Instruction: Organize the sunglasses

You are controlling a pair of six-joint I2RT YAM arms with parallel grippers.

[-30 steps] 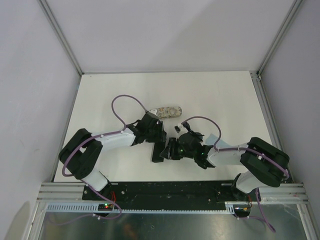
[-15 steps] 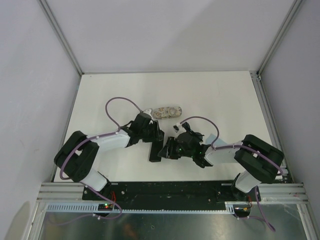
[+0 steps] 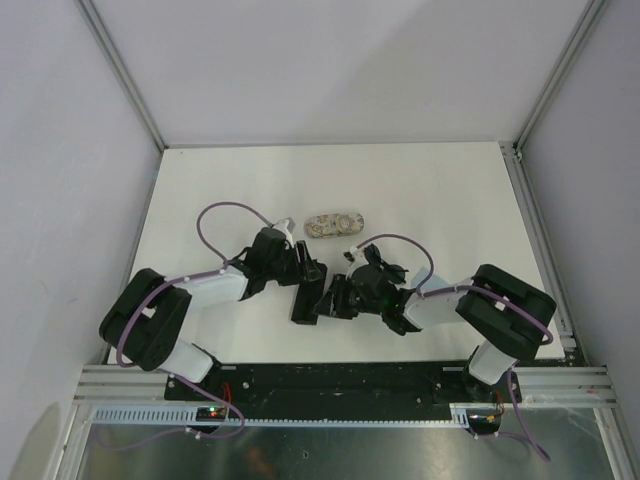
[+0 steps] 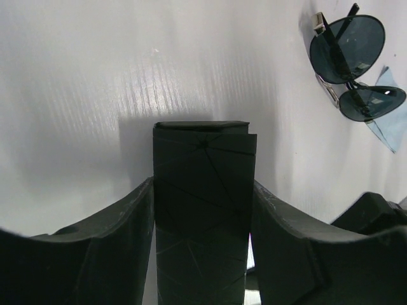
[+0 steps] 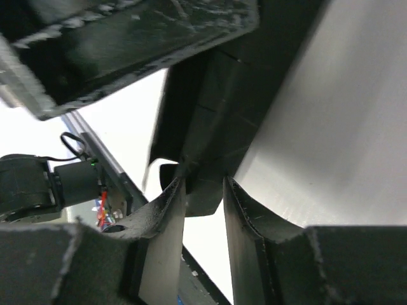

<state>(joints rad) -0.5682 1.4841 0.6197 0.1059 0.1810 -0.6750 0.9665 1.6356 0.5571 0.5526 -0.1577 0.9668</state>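
Observation:
My left gripper [image 3: 304, 272] [image 4: 203, 190] is half open around a black oblong case [image 4: 203, 159], which lies on the white table in the top view [image 3: 301, 306]. My right gripper [image 3: 333, 298] [image 5: 203, 185] meets the case from the right, with its fingers closed on a dark flap of the case [image 5: 206, 190]. The thin wire-frame sunglasses [image 4: 351, 62] with dark rounded lenses lie folded on the table beyond the case; in the top view they show as a small dark shape [image 3: 351, 256]. The chunky black sunglasses are out of view.
A beige patterned oval case [image 3: 333, 224] lies just behind the grippers. A pale blue cloth [image 4: 389, 126] lies beside the wire sunglasses. The right arm's cable [image 3: 395, 240] loops above them. Grey walls stand round the white table [image 3: 420, 190].
The left gripper and the black case have shifted slightly left. The beige case has not moved.

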